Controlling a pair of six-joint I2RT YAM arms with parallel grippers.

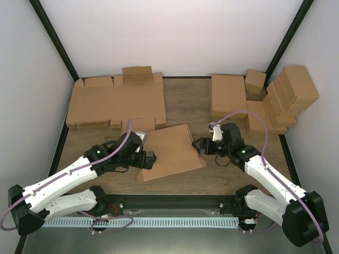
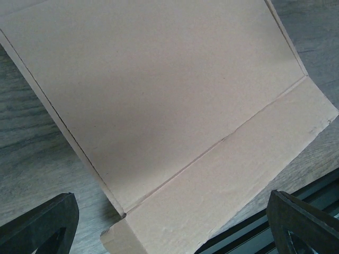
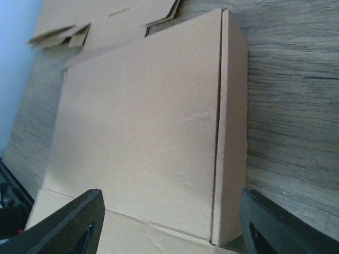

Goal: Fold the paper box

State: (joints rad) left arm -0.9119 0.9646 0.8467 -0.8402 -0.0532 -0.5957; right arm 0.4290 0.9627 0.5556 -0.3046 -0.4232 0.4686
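- While the box looks nearly closed, its lid sits tilted and the front flap seems untucked.
- Both jaws stand released, grasping nothing.

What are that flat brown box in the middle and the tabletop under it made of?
The flat brown folded box looks like plain cardboard, probably corrugated. It is matte and unprinted, with pressed fold lines and slightly rough cut edges. The brown tabletop looks like wood or a wood-print laminate. Streaky grain shows, but the pictures cannot settle which it is.
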